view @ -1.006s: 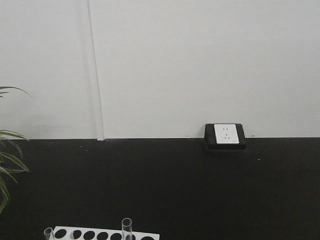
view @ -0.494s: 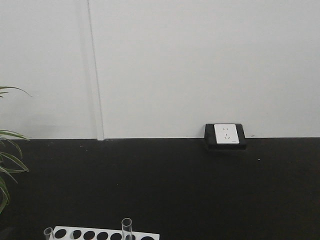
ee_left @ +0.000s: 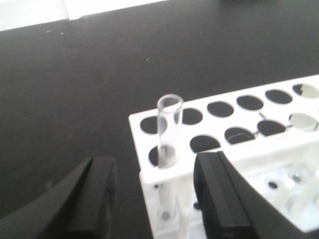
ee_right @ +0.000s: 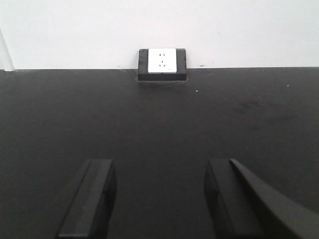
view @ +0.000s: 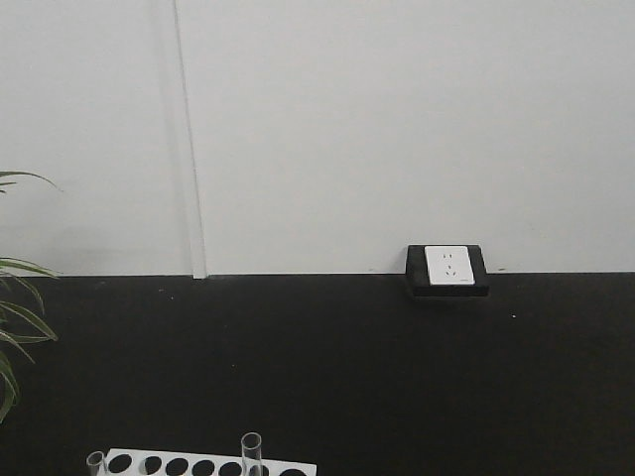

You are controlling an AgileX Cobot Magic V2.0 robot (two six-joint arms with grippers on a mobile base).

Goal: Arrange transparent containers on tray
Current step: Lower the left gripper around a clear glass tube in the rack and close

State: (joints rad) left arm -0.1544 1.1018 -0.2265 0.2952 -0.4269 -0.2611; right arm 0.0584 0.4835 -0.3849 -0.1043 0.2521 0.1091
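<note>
Front view: white wall, black tabletop, socket box at their join, plant leaves at left. White holed rack at bottom edge, test tube upright in it, second tube at rack's left end.

Left wrist view: left gripper jaws spread wide either side of corner test tube, not touching it.

Right wrist view: right gripper jaws apart, nothing between them, over bare tabletop, socket box straight ahead.
</note>
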